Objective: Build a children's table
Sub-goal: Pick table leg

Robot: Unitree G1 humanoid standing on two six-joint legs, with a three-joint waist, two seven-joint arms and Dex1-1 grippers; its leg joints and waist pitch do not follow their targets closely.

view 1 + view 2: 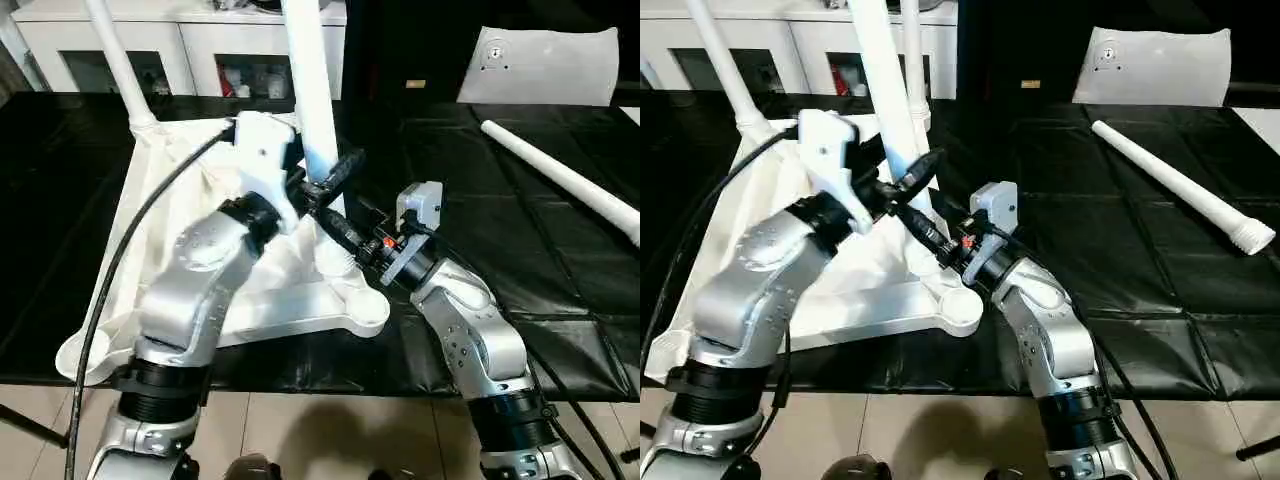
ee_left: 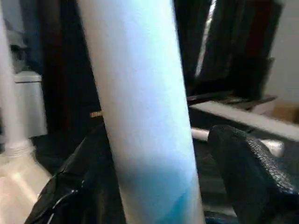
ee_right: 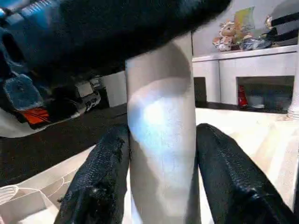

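The children's table top (image 1: pixel 290 300) lies upside down on the black work table, white and ribbed. One white leg (image 1: pixel 120 60) stands in its far left corner socket, and another leg (image 1: pixel 912 60) stands behind. A third leg (image 1: pixel 312 90) rises from the near right socket. My left gripper (image 1: pixel 325 180) straddles this leg partway up, open, with a small gap at one finger (image 2: pixel 252 172). My right gripper (image 1: pixel 328 225) is shut on the same leg just above the socket, both fingers (image 3: pixel 98 182) pressed to it. A loose leg (image 1: pixel 560 180) lies at the right.
A white cabinet with glass doors (image 1: pixel 190 50) stands behind the work table. A white flat package (image 1: pixel 545 65) leans at the back right. A black cable (image 1: pixel 110 270) runs over the table top along my left arm. The work table's front edge (image 1: pixel 560 375) is close to me.
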